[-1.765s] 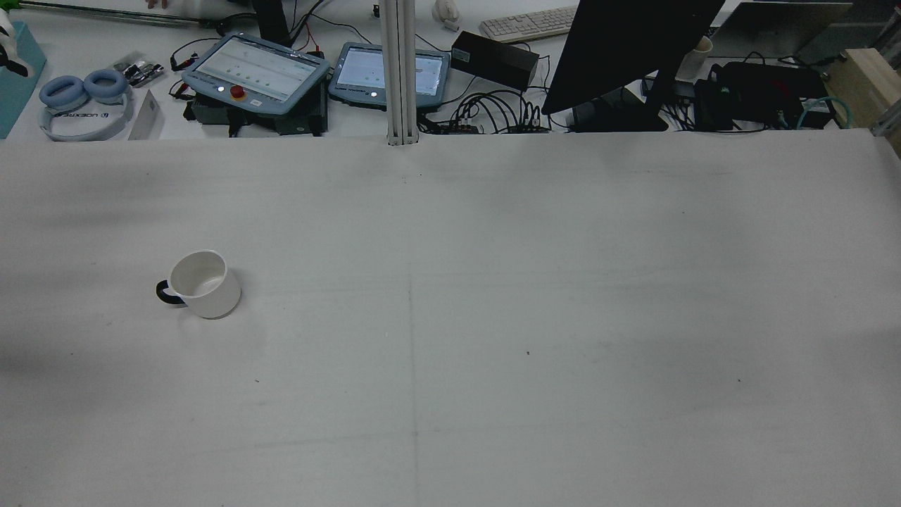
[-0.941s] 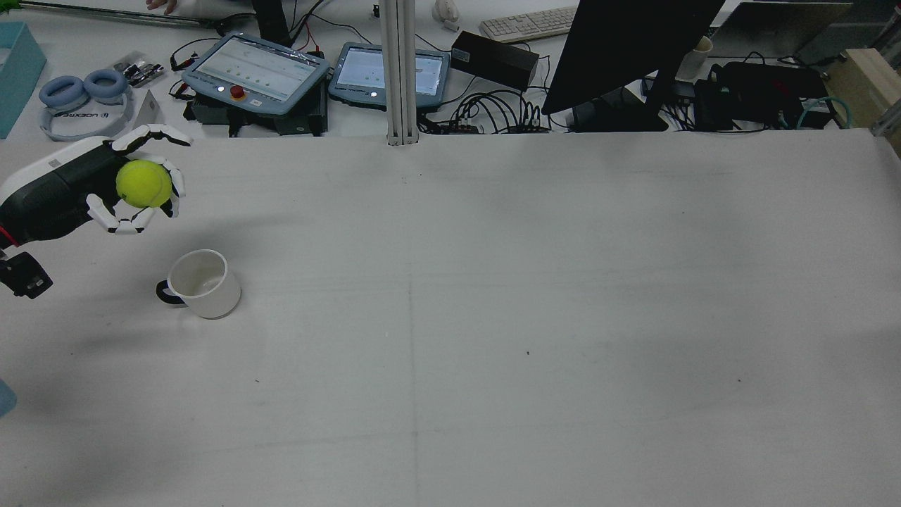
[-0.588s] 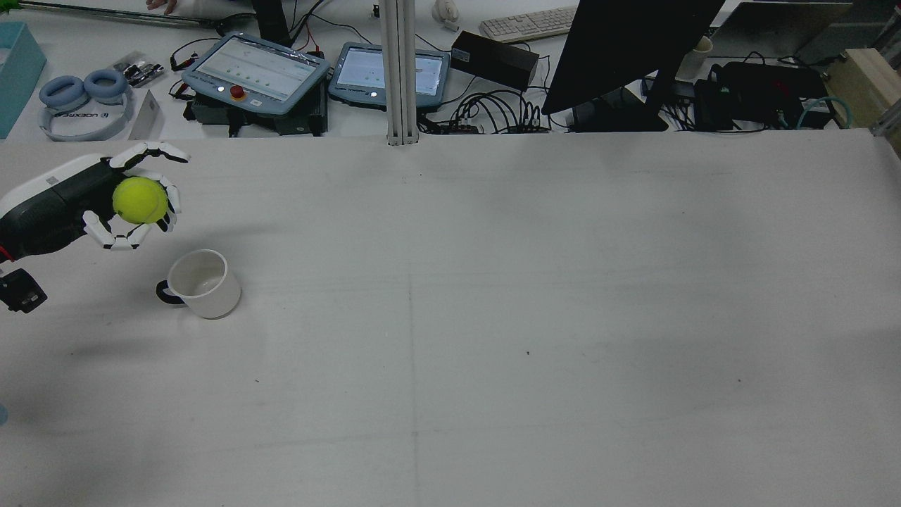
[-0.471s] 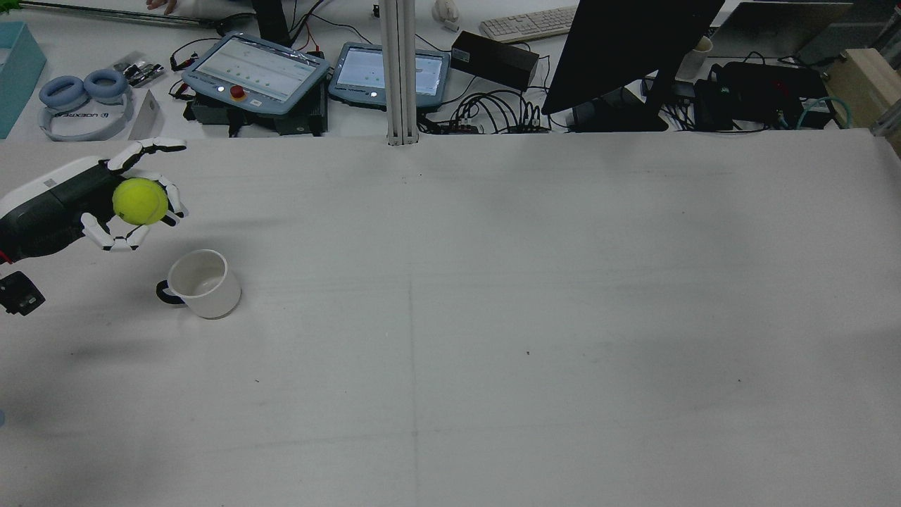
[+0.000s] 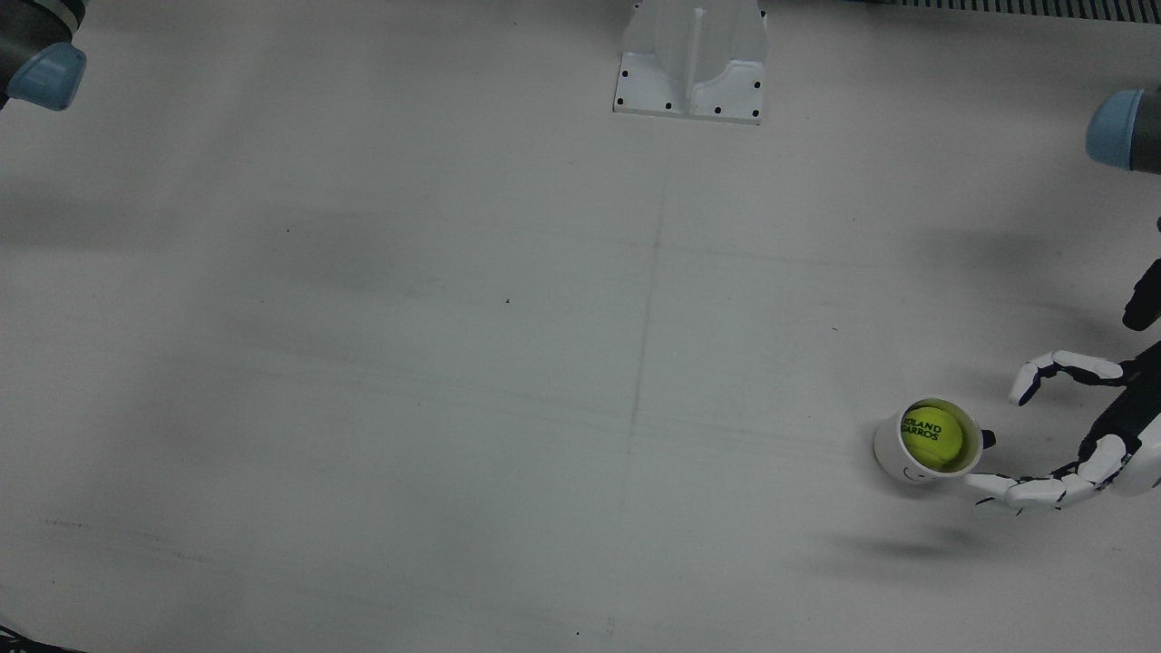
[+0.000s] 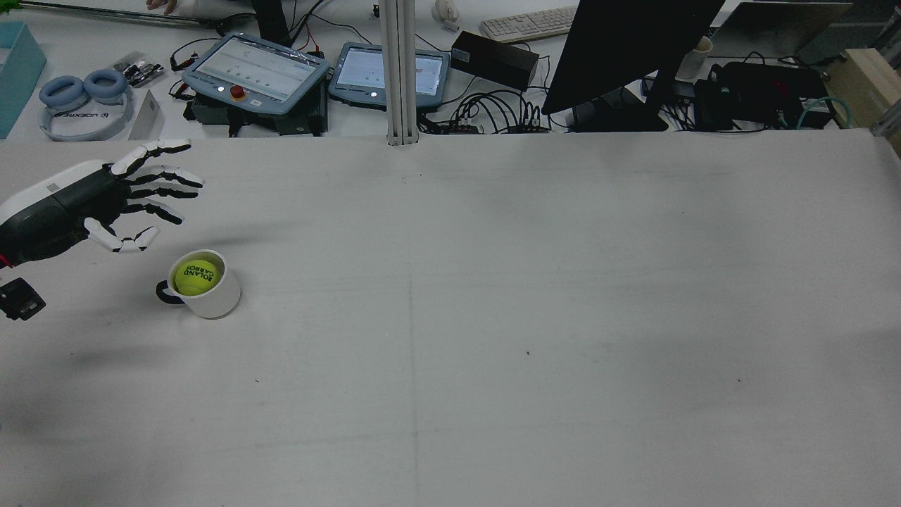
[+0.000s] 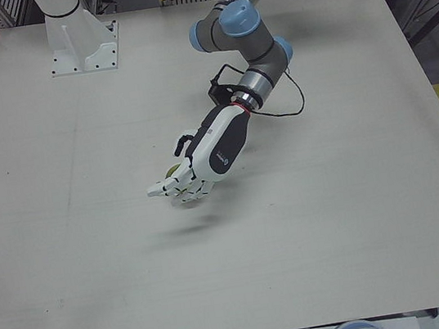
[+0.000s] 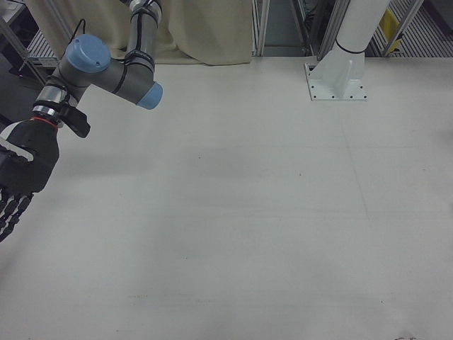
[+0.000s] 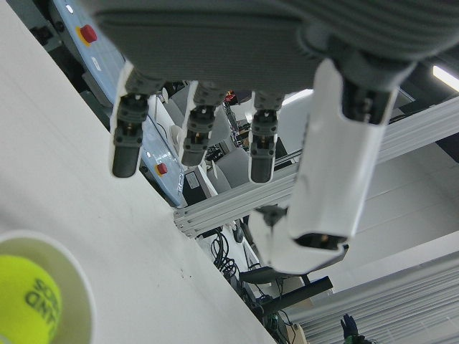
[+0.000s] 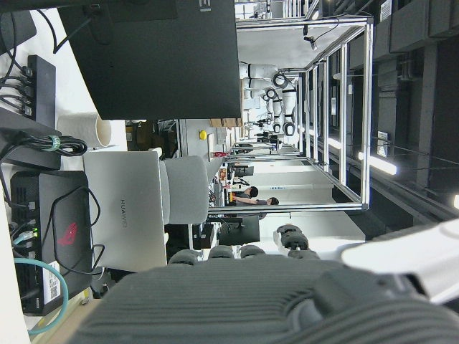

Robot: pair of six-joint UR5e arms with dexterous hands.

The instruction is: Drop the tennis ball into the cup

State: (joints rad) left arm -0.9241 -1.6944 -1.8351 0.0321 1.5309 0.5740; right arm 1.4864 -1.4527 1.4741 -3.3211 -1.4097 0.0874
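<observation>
The yellow-green tennis ball (image 6: 196,276) lies inside the white cup (image 6: 217,303) with a black handle, on the table's left side in the rear view. The front view looks down on the ball (image 5: 932,435) in the cup (image 5: 892,453). My left hand (image 6: 120,201) hovers just behind and left of the cup, open, fingers spread, holding nothing. It also shows in the front view (image 5: 1111,426) and the left-front view (image 7: 210,153), where it hides most of the cup. My right hand (image 8: 18,177) hangs at the table's right edge, fingers straight and apart, away from the cup.
Behind the table's far edge stand two teach pendants (image 6: 257,70), blue headphones (image 6: 83,98), cables and a black monitor (image 6: 626,49). A white pedestal base (image 5: 691,63) is bolted at the table's robot side. A person's hand (image 6: 160,4) rests at the far desk.
My left hand came in from the left holding the ball and moved near the cup. Its fingers then spread and the ball dropped into the cup.
</observation>
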